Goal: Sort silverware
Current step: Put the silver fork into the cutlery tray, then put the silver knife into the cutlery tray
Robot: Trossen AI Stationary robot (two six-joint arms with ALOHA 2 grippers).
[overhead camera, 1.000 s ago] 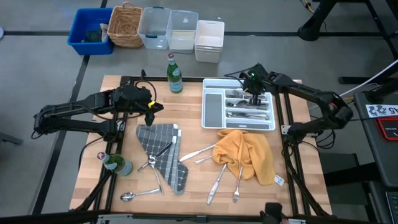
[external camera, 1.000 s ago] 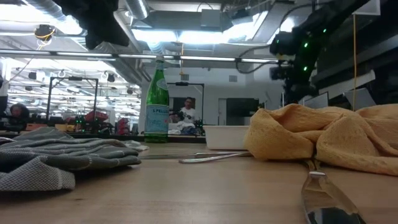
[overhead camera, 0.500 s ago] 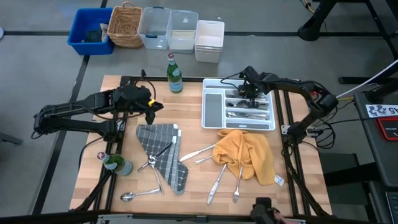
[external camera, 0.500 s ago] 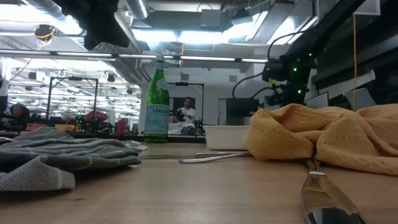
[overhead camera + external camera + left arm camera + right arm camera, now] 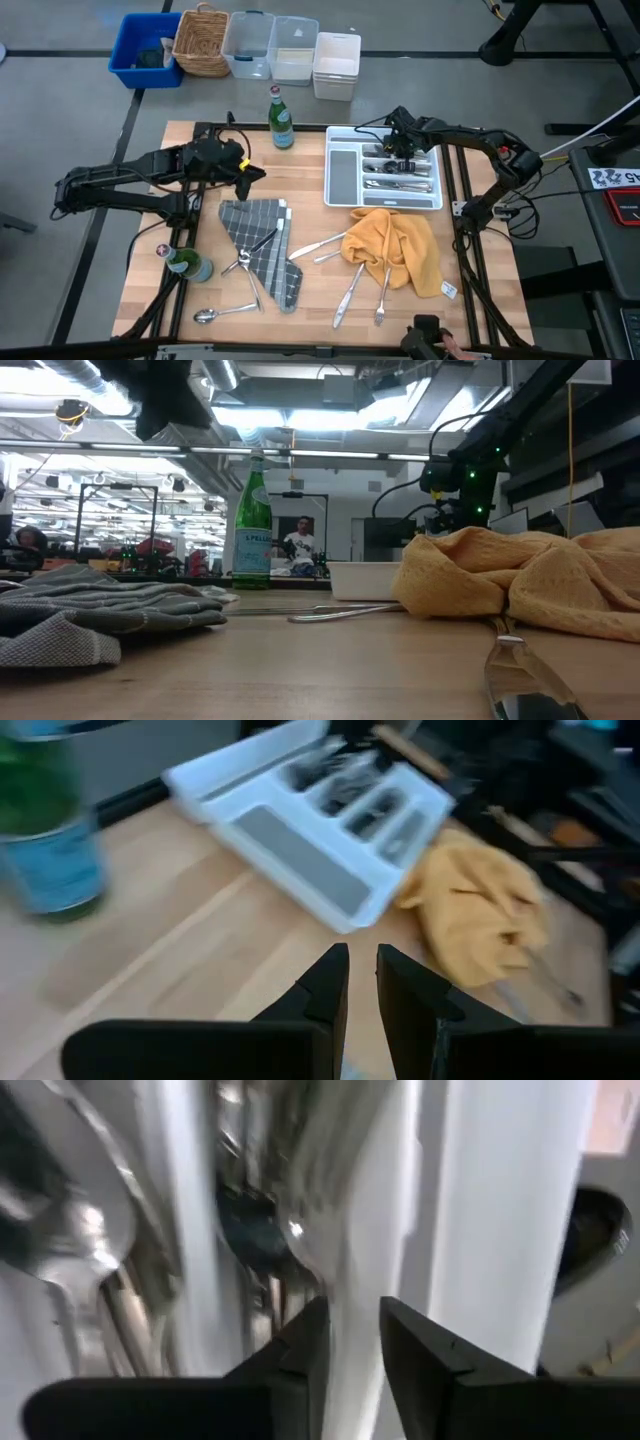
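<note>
The white tray point(image 5: 345, 175) holds several pieces of silverware point(image 5: 400, 180) in its right-hand compartments. More silverware lies loose on the table: two pieces point(image 5: 318, 246) beside the yellow cloth point(image 5: 398, 248), two point(image 5: 365, 292) at its near edge, a spoon point(image 5: 206, 315) near front left and pieces point(image 5: 250, 262) on the grey cloth point(image 5: 262, 240). My right gripper point(image 5: 350, 1330) points down into the tray's compartments, open, with nothing seen between its fingers. My left gripper point(image 5: 362, 982) hangs above the table's left part, its fingers a narrow gap apart with nothing seen between them.
A green bottle point(image 5: 281, 118) stands at the table's far edge left of the tray, another point(image 5: 186, 262) at the near left. Bins and a basket point(image 5: 200, 40) sit beyond the table. Bare wood shows between the grey cloth and the tray.
My right gripper has come down over the tray's right-hand compartments and is still moving, its fingers opening.
</note>
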